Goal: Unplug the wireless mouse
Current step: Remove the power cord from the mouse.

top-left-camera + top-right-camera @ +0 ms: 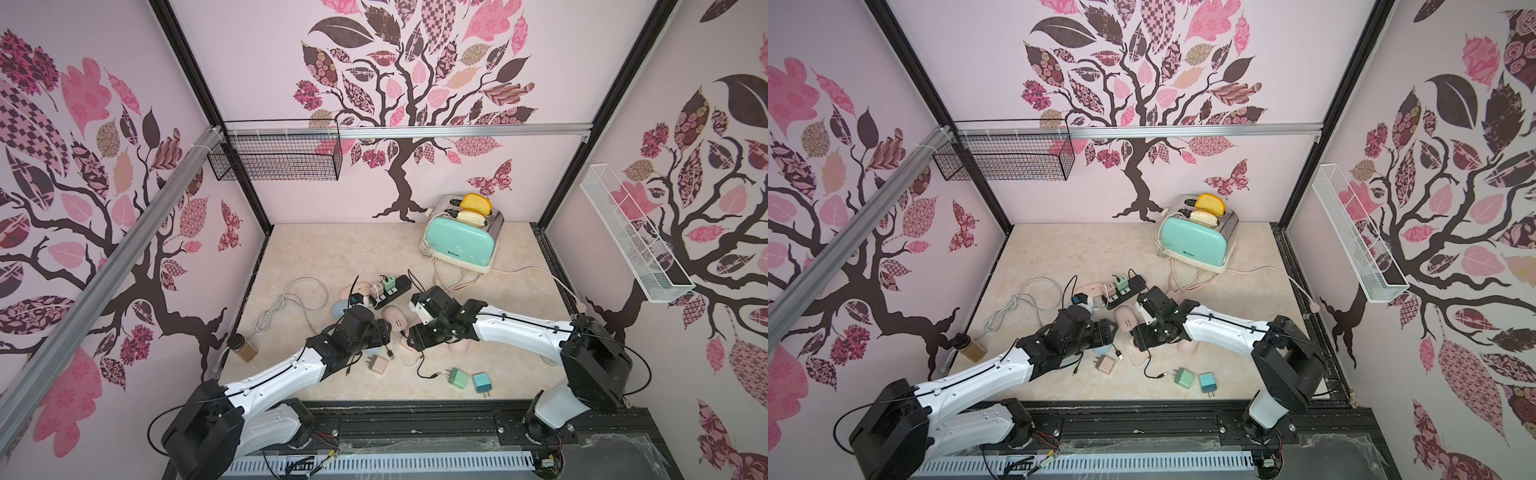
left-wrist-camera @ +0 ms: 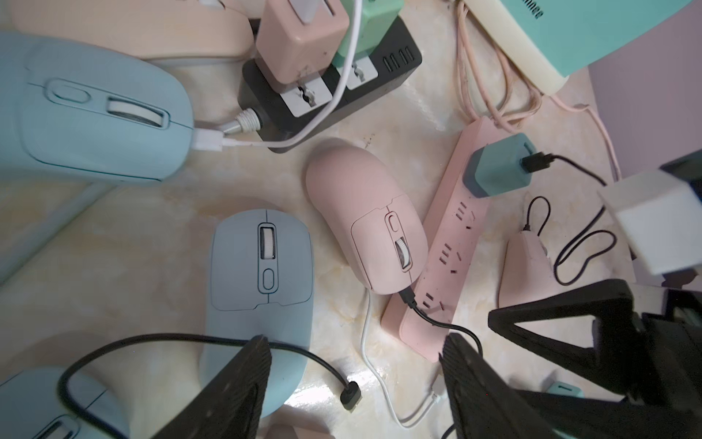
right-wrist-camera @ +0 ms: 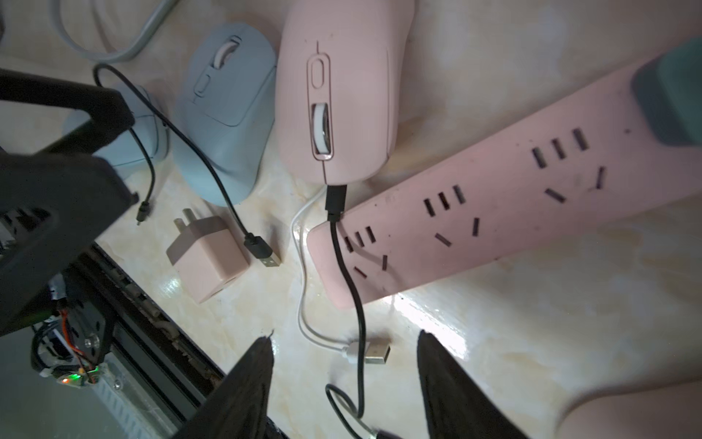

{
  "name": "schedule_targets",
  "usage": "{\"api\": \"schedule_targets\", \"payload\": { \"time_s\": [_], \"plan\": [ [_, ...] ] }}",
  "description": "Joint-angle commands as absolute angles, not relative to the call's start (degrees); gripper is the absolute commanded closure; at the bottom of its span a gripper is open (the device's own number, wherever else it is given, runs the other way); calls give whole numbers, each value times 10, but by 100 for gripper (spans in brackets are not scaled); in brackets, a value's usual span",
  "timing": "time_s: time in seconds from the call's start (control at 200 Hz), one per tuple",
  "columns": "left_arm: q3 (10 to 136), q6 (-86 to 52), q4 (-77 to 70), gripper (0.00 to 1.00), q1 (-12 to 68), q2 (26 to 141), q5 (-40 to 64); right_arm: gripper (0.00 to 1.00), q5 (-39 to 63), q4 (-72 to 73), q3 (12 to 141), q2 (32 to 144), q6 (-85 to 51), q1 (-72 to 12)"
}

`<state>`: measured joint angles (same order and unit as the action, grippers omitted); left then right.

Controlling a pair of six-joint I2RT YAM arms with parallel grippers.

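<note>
Top views both show the pink mouse (image 1: 395, 318) lower centre on the worktop (image 1: 374, 249). Left wrist: left gripper (image 2: 356, 340) gapes, empty; the mouse's long axis noses toward the pink strip (image 2: 448, 243). Right wrist: right gripper (image 3: 345, 336) spread, straddling the limp black cable (image 3: 359, 323); you'd pinch the stiff plug (image 3: 336, 197), bracing the likely light, slick mouse.
</note>
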<state>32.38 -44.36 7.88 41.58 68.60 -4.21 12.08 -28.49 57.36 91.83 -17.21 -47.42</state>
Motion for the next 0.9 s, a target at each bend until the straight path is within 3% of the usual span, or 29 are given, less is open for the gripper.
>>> {"api": "schedule_targets", "payload": {
  "time_s": [0.0,0.14,0.36,0.54,0.765,0.895],
  "plan": [
    [355,-426,32,25,411,725,-24,44,105,-285,590,931,-155,-476],
    [370,-422,13,24,411,777,-26,53,105,-277,587,947,-153,-478],
    [401,-416,-13,25,410,852,-18,82,123,-250,574,937,-144,-478],
    [401,-418,-21,22,411,887,-15,100,130,-229,568,923,-148,-479],
    [374,-455,-83,20,411,913,12,100,151,-189,556,918,-175,-479],
    [388,-463,-70,29,411,938,14,100,147,-185,547,916,-175,-482]
  ]
}}
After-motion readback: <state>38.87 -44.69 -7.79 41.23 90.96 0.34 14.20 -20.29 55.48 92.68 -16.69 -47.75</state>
